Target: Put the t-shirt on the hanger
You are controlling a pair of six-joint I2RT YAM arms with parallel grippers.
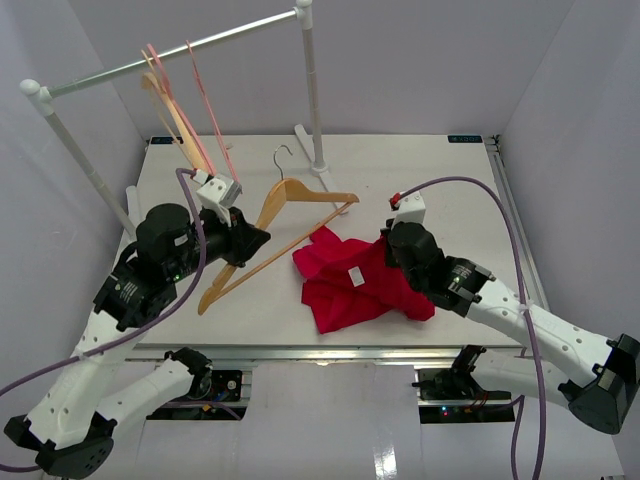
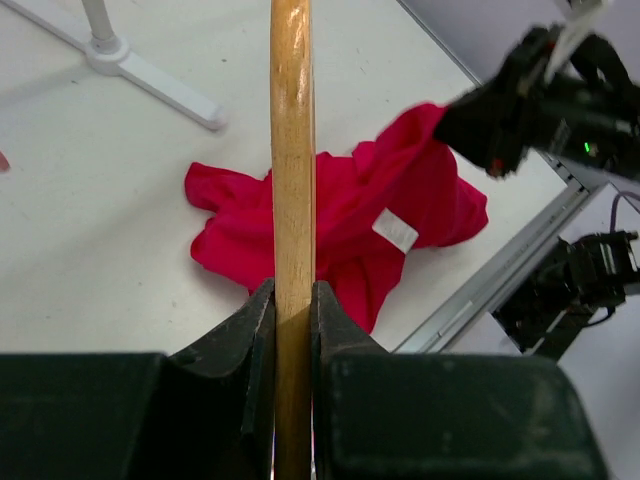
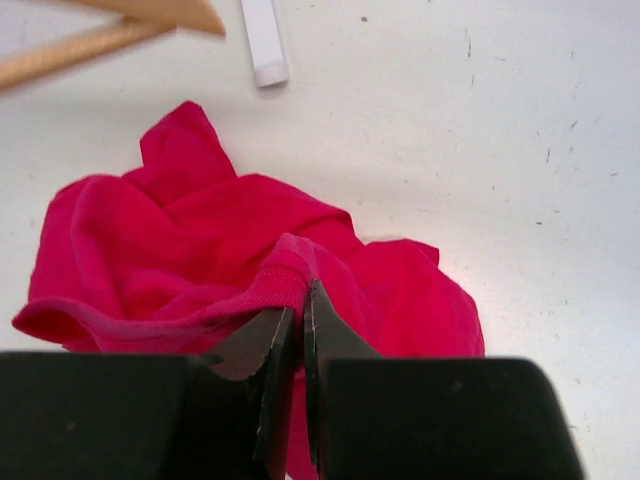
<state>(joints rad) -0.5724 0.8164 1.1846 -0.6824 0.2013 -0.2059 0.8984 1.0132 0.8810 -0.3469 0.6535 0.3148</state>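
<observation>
Over the white worktop (image 1: 430, 180), left fingers (image 2: 240, 345) gripped the hanger (image 2: 292, 150); right fingers (image 3: 255, 350) pinched the shirt's (image 3: 200, 240) ribbed edge, which I'd lift open first.

Red t-shirt (image 1: 345, 290) is lying crumpled on the table (image 1: 450, 180), white label (image 1: 354, 277) facing up. Light wooden triangular hanger (image 1: 320, 194) is held up tilted just left of it, metal hook pointing away.

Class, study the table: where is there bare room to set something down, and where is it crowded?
Bare: the far right of the table, between the rack foot and the right edge; also the near strip between the lower end of the hanger and the t-shirt. Crowded: the middle, where the t-shirt lies, hanger held above the table close by.
</observation>
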